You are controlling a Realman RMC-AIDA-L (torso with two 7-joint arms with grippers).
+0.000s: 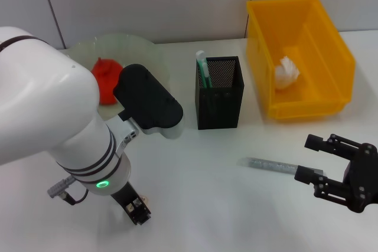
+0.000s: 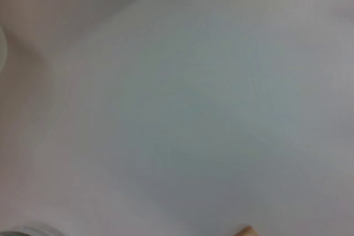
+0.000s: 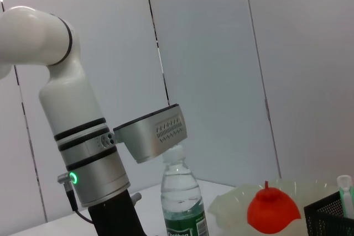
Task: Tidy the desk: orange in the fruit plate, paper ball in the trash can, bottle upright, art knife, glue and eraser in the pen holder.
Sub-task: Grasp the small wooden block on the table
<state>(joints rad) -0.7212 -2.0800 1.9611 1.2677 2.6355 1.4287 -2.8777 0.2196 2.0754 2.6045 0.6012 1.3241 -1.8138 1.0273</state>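
The bottle (image 3: 182, 197) stands upright beside my left arm; in the head view the arm's black camera block hides most of it. My left gripper (image 1: 137, 209) hangs low over the near table, closer to me than the bottle. The art knife (image 1: 269, 165) lies flat on the table. My right gripper (image 1: 308, 159) is open at the knife's right end. The orange (image 1: 106, 78) rests in the glass fruit plate (image 1: 144, 48). The paper ball (image 1: 286, 75) lies in the yellow trash can (image 1: 254, 45). The glue (image 1: 202, 66) stands in the black mesh pen holder (image 1: 220, 95). The eraser lies on the table at my left gripper's fingers.
My left arm's white bulk covers the left side of the table. The pen holder stands between the plate and the trash can. Bare white table lies between the two grippers. A wall rises behind the plate and the bin.
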